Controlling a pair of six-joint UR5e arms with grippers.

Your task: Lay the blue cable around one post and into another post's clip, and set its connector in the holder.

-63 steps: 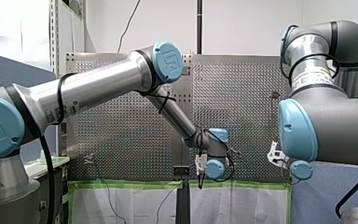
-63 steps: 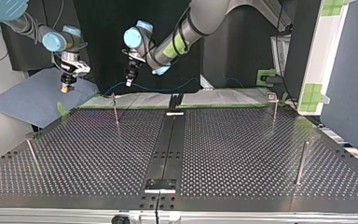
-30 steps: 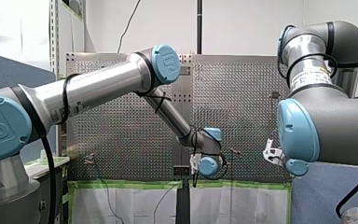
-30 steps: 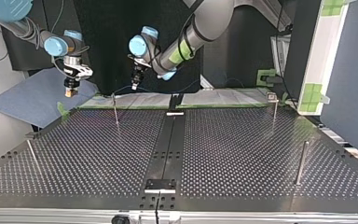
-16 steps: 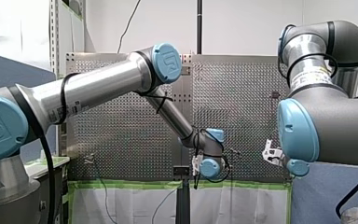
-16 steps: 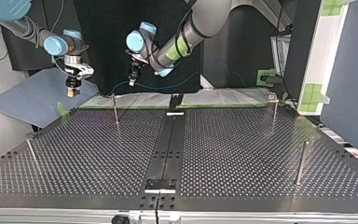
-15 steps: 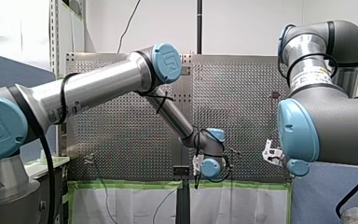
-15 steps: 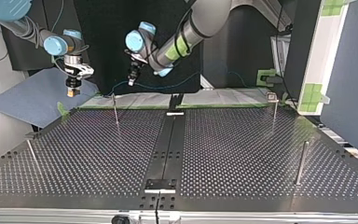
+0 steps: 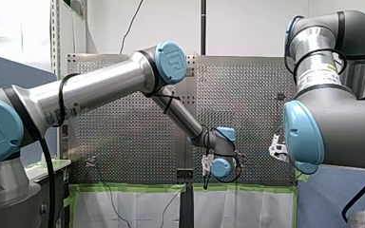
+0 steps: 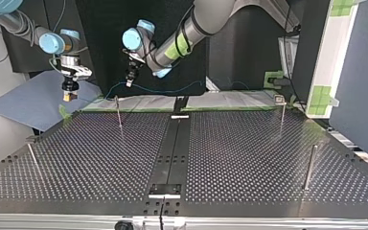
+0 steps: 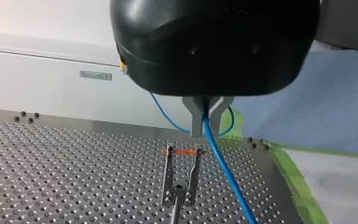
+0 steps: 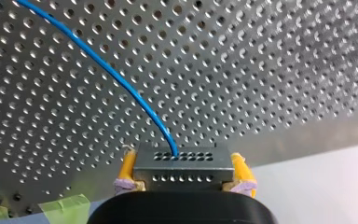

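Top view, left to right. At far left a blue fabric mat (image 10: 31, 103) lies off the far left corner of the tabletop (image 10: 244, 158), which is perforated sheet metal, shiny grey, with a black rail (image 10: 172, 148) down its middle. My right claw (image 10: 67, 95) hangs above the mat. In the right wrist view its yellow pads (image 12: 128, 165) are clamped on both ends of the connector (image 12: 182, 164), a dark rectangular block with two rows of small holes. The blue cable (image 12: 116, 79), thin and smooth, leaves the block's top face in a curve. Next, my left claw (image 10: 129, 82) hangs beyond the far edge, near a thin clip post (image 10: 118, 112). In the left wrist view its metal fingers (image 11: 196, 122) are pinched together on the cable, which runs down from them just beside the post's forked clip (image 11: 182, 179), which has an orange band across its tips; contact cannot be told. Right of the rail stand a capped post (image 10: 282, 112) at the far edge and a plain round post (image 10: 309, 165) nearer.
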